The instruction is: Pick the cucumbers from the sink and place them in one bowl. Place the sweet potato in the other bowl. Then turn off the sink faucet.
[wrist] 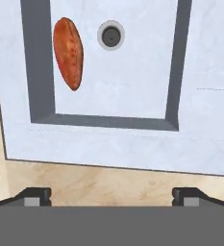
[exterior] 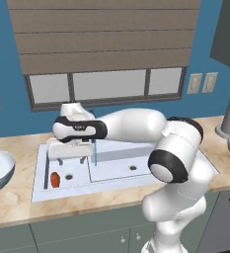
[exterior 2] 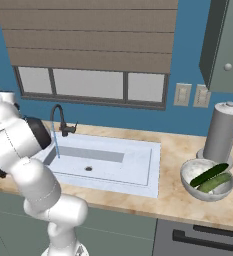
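Sweet potato (wrist: 68,52) lies in the small basin at the hand view's upper left, beside the drain. Gripper (wrist: 111,196) hangs open over the sink (wrist: 132,139) rim; descending uncentred could likely knock the potato against the basin wall.

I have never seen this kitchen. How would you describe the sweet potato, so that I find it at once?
Look at the pale double-basin sink set in the beige counter below the window. In its small basin, beside the dark drain hole, lies the sweet potato, below the open gripper. It is a stubby orange-red oval, while the cucumbers are green and lie in the grey bowl.
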### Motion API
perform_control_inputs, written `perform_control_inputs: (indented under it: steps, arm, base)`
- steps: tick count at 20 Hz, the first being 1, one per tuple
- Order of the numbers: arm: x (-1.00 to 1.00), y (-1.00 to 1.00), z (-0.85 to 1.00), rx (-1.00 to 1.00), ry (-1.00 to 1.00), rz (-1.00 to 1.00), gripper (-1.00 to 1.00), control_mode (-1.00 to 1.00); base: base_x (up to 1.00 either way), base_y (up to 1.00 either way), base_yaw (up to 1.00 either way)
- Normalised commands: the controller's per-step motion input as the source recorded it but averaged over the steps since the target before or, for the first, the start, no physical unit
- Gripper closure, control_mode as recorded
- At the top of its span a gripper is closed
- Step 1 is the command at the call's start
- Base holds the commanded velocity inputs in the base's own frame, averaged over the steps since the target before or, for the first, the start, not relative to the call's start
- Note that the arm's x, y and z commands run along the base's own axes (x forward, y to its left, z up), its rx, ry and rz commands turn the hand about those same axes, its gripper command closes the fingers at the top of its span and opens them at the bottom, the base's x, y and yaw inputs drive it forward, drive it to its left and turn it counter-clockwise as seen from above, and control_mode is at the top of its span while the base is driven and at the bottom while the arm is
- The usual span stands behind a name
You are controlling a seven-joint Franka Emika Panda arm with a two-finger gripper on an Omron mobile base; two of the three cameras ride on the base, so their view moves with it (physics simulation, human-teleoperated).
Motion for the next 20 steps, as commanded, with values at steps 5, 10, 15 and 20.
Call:
perform_control_inputs:
  steps: [5, 10, 15, 20]
  arm:
    - [0.34, 0.00, -0.33, 0.00, -0.03, -0.08, -1.00, -1.00]
    - [0.18, 0.10, -0.34, 0.00, -0.01, -0.10, -1.00, -1.00]
    - [0.20, 0.37, -0.17, 0.00, 0.00, -0.01, -1.00, -1.00]
    - [0.24, 0.20, -0.13, 0.00, -0.03, 0.00, -1.00, -1.00]
  base:
    - [0.00, 0.00, 0.00]
    - [0.00, 0.00, 0.00]
    - [0.00, 0.00, 0.00]
    - [0.00, 0.00, 0.00]
